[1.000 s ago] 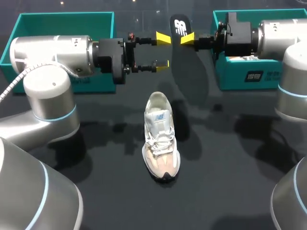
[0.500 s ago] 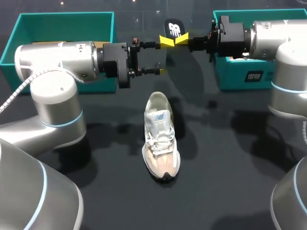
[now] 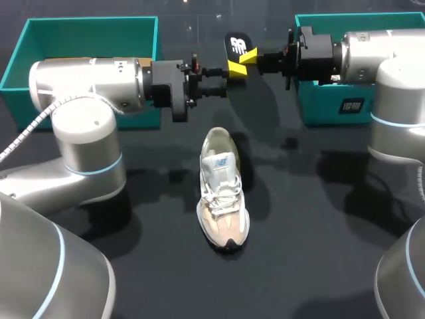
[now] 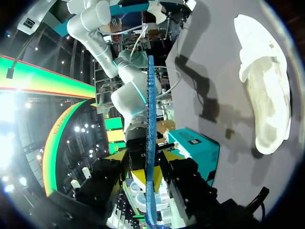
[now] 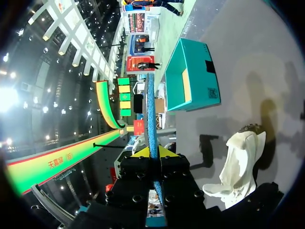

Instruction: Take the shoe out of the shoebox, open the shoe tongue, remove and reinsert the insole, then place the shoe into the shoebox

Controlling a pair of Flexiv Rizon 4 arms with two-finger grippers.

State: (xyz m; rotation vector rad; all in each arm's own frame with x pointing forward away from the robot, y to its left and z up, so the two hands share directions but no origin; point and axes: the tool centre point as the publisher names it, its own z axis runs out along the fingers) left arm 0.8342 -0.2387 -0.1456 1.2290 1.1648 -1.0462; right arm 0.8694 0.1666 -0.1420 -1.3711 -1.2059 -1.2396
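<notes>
Black desk [image 3: 319,219]: shoe [image 3: 224,189] at centre, toe toward the robot. Left shoebox [image 3: 86,26] and right shoebox [image 3: 332,106] sit at the far corners. Insole [image 3: 238,45] held aloft between them, right gripper [image 3: 240,63] pinched on it. Left gripper [image 3: 224,81] spread around it, not touching.

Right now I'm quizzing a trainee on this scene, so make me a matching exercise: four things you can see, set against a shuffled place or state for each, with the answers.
Things:
1. shoe
2. insole
3. right claw
4. left box

Places or states:
A. shut on the insole
B. teal, at the far edge of the table
C. upright on the table, outside any box
D. held in the air

Pairs: 1-C, 2-D, 3-A, 4-B
</notes>
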